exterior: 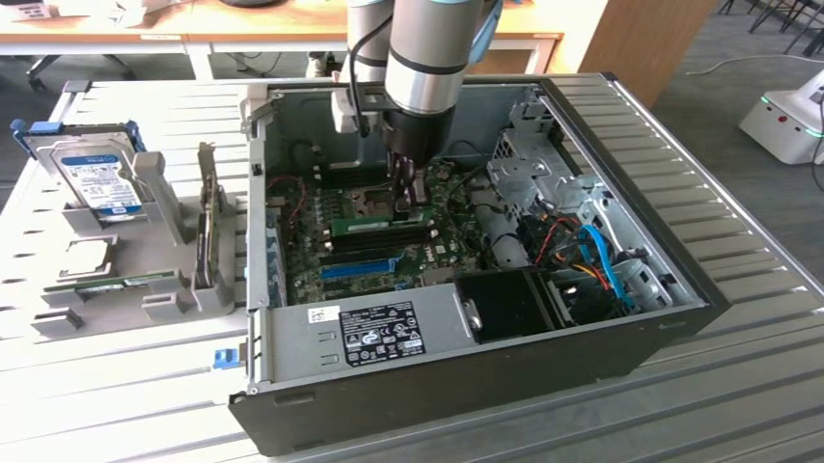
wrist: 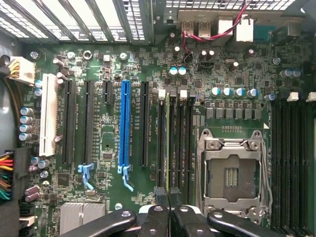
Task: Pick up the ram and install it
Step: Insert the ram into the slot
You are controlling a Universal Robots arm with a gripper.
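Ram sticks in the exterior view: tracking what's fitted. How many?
2. One ram stick stands slotted in the motherboard at the tool; another seems to lie on the grey holder at the exterior view's left. More may be hidden.

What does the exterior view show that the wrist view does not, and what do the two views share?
Exterior view: the whole open computer case, the robot arm above it, and a hard drive standing in a grey rack beside the case. Wrist view: the white slot and a straight-on look at the metal socket. Both: the blue slot, the green ram set among the black slots, and the shut gripper at one end of it.
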